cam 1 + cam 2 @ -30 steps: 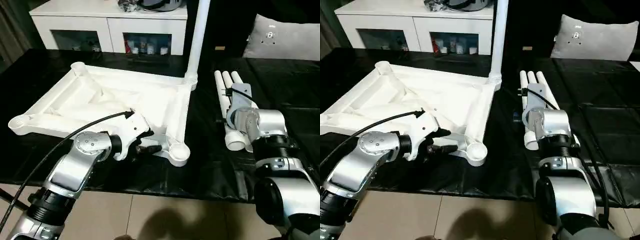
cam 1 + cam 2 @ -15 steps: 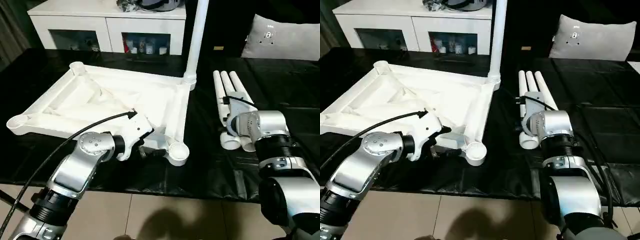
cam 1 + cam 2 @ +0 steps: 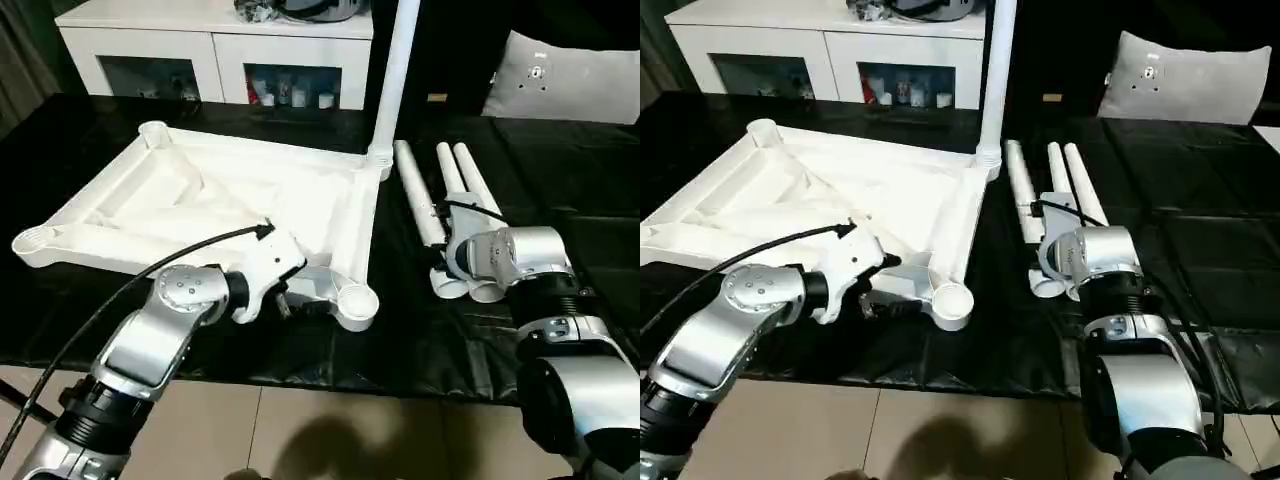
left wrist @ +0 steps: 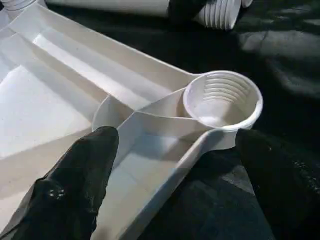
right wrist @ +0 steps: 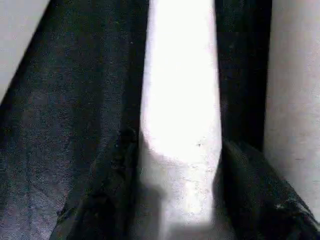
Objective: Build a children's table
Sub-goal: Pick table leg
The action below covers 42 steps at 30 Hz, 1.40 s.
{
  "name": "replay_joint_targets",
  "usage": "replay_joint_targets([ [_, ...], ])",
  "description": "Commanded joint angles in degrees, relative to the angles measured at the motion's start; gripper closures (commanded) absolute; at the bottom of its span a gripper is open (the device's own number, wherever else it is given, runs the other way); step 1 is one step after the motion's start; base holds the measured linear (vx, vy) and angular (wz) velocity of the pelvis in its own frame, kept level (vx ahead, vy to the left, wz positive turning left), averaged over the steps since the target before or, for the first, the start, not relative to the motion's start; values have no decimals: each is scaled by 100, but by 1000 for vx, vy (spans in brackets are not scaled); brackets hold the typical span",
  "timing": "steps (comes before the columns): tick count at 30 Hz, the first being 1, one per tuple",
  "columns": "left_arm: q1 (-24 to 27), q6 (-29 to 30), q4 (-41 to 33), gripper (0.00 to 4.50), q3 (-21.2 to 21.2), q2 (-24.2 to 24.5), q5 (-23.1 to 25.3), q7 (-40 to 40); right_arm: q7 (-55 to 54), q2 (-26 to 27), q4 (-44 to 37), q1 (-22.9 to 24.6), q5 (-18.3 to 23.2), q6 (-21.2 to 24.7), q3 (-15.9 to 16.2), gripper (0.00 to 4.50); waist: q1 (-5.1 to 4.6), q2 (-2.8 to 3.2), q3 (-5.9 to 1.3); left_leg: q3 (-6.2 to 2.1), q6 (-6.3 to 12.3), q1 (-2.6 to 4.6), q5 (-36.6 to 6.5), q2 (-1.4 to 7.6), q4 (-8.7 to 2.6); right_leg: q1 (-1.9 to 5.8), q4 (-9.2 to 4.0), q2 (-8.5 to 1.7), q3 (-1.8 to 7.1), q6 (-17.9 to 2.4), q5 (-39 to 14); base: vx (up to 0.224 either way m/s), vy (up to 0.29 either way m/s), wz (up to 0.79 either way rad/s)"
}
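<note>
Right end effector (image 5: 175,200) straddles round white leg (image 5: 180,100)

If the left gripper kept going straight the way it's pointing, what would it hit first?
Probably the corner socket of the tabletop: the left gripper straddles the rib leading to it, fingers wide open. Depth is hard to judge.

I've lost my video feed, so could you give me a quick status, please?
Left gripper open, straddling tabletop corner socket. Right gripper around a loose leg. One leg fitted.
</note>
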Motion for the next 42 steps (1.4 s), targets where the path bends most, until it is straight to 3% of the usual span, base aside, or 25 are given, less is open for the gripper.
replay_joint_targets([
  [1, -6, 31, -43, 28, -77, 23, 33, 9, 24, -25, 167, 81, 35, 5, -5, 234, 26, -18, -407, -69, -112, 39, -701, 244, -366, 354, -335, -357, 319, -1110, -877, 0, 0, 0],
  [9, 3, -1, -50, 28, -109, 61, 71, 49, -17, 3, 192, 123, 50, -198, -112, 253, 35, -56, -404, -72, -162, 47, -821, 249, -378, 350, -355, -361, 318, -1064, -995, 0, 0, 0],
  [14, 33, -79, -63, 28, -62, 87, 113, 116, -229, 83, 105, 142, 193, -379, -417, 254, 41, -54, -410, -71, -148, 47, -786, 242, -374, 350, -349, -355, 318, -1054, -937, 0, 0, 0],
  [15, 12, -195, 37, 28, -40, 52, 165, 226, -444, 139, 72, 141, 309, -533, -679, 254, 45, -44, -414, -72, -144, 50, -752, 246, -373, 348, -345, -363, 321, -1054, -897, 0, 0, 0],
  [18, 3, -259, 132, 28, 0, -17, 153, 319, -678, 196, -51, 177, 429, -733, -959, 254, 45, -46, -427, -67, -140, 47, -673, 238, -364, 351, -319, -349, 314, -1086, -724, 0, 0, 0],
  [20, 11, -325, 177, 28, 46, -96, 116, 393, -872, 337, -356, 263, 646, -1000, -1311, 254, 51, -41, -422, -49, -109, 44, -659, 236, -363, 348, -336, -353, 331, -1057, -658, 0, 0, 0],
  [21, 6, -395, 222, 28, 96, -181, 86, 478, -876, 544, -793, 424, 903, -1517, -1603, 254, 54, -53, -436, -62, -115, 54, -622, 240, -364, 352, -317, -346, 315, -1062, -638, 0, 0, 0],
  [22, 1, -423, 241, 28, 114, -213, 76, 511, -803, 632, -978, 503, 1013, -1782, -1692, 254, 68, -52, -434, -59, -74, 38, -648, 253, -360, 346, -318, -375, 327, -1008, -613, 0, 0, 0],
  [27, -76, -633, 391, 28, 257, -393, 48, 748, -352, 784, -1528, 744, 1194, -2413, -1659, 254, 66, -39, -427, -60, -15, 52, -741, 250, -374, 338, -344, -350, 312, -1007, -770, 0, 0, 0],
  [28, -150, -734, 482, 28, 361, -509, 11, 917, -128, 828, -1688, 817, 1266, -2755, -1648, 255, 70, -36, -417, -58, -13, 46, -783, 247, -376, 334, -359, -350, 314, -987, -832, 0, 0, 0],
  [32, -371, -961, 751, 28, 657, -766, -18, 1389, 110, 963, -1968, 851, 1606, -3104, -1874, 255, 91, -64, -422, -63, 51, 47, -804, 248, -378, 339, -373, -353, 318, -936, -930, 0, 0, 0],
  [35, -643, -809, 785, 0, 1314, -1299, -740, 1574, 822, 1270, -2703, 1036, 2344, -3272, -2022, 255, 116, -64, -439, -69, 174, 34, -663, 260, -365, 351, -349, -368, 311, -1028, -703, 0, 0, 0],
  [36, -650, -800, 778, 0, 1337, -1320, -776, 1572, 857, 1280, -2732, 1047, 2372, -3269, -2020, 255, 125, -64, -443, -65, 214, 30, -622, 254, -355, 358, -336, -368, 310, -1064, -607, 0, 0, 0],
  [37, -785, -722, 672, 0, 1696, -1680, -1340, 1624, 1424, 1421, -3149, 1281, 2840, -3118, -1931, 255, 142, -66, -443, -57, 320, 10, -586, 263, -337, 371, -322, -382, 310, -1194, -428, 0, 0, 0],
  [39, -832, -707, 653, 0, 1806, -1794, -1499, 1672, 1567, 1458, -3253, 1353, 2969, -3053, -1908, 255, 159, -75, -454, -77, 453, 7, -470, 281, -335, 363, -308, -378, 295, -1279, -301, 0, 0, 0],
  [40, -896, -640, 651, 0, 1942, -1921, -1677, 1759, 1707, 1477, -3340, 1436, 3063, -2974, -1865, 255, 154, -120, -446, -70, 468, 2, -469, 275, -343, 367, -311, -362, 291, -1289, -341, 0, 0, 0],
  [41, -1131, -299, 648, 0, 2271, -2220, -2257, 1906, 2241, 1399, -3586, 1766, 3187, -2825, -1552, 255, 159, -145, -429, -54, 459, -2, -556, 260, -339, 365, -337, -370, 291, -1278, -527, 0, 0, 0],
  [42, -1207, -169, 645, 0, 2372, -2312, -2457, 1943, 2411, 1372, -3661, 1865, 3225, -2788, -1457, 256, 206, -115, -420, -49, 433, 7, -650, 267, -328, 373, -365, -398, 299, -1262, -712, 0, 0, 0],
])
